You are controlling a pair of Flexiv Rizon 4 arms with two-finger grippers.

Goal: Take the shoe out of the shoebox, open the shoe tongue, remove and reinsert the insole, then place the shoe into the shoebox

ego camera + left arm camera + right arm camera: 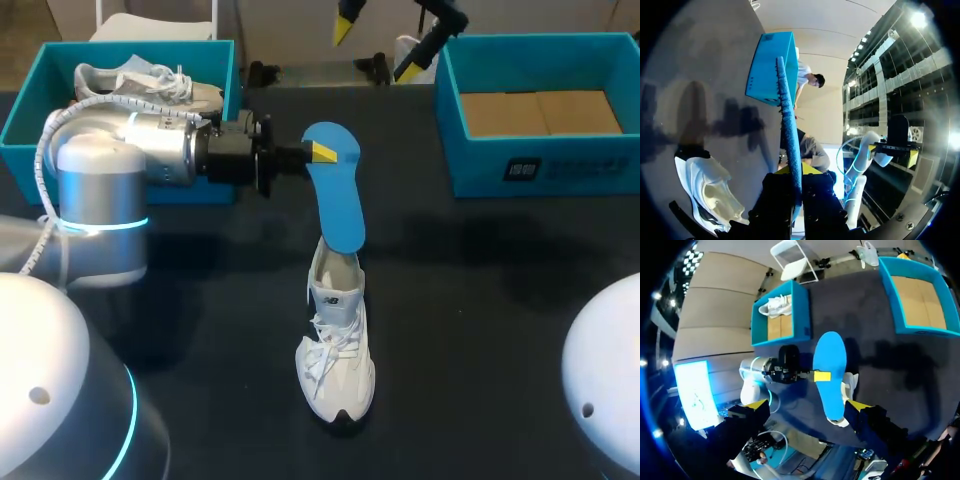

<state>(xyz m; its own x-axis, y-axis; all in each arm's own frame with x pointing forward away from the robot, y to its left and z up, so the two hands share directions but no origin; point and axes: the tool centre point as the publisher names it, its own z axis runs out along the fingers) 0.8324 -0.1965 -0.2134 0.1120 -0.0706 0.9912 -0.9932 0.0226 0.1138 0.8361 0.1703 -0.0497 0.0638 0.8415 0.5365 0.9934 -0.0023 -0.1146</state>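
A white shoe (pixel 337 350) stands upright on the dark table, toe towards the front edge. Above it a blue insole (pixel 333 195) is held nearly level, its near end well clear of the shoe's opening. My left gripper (pixel 320 152) is shut on the insole's far part, reaching in from the left. In the left wrist view the insole (pixel 788 110) runs edge-on out from between the fingers, with the shoe (pixel 710 190) below and beside them. My right gripper (pixel 378 50) is open and high over the table's far side. It (pixel 807 407) looks down on the insole (pixel 830 360) and the partly hidden shoe (pixel 850 385).
A blue box (pixel 20 120) at the back left holds a second pale shoe (pixel 150 85). Another blue shoebox (pixel 545 165) at the back right shows only its cardboard floor. Dark tabletop lies open around the shoe.
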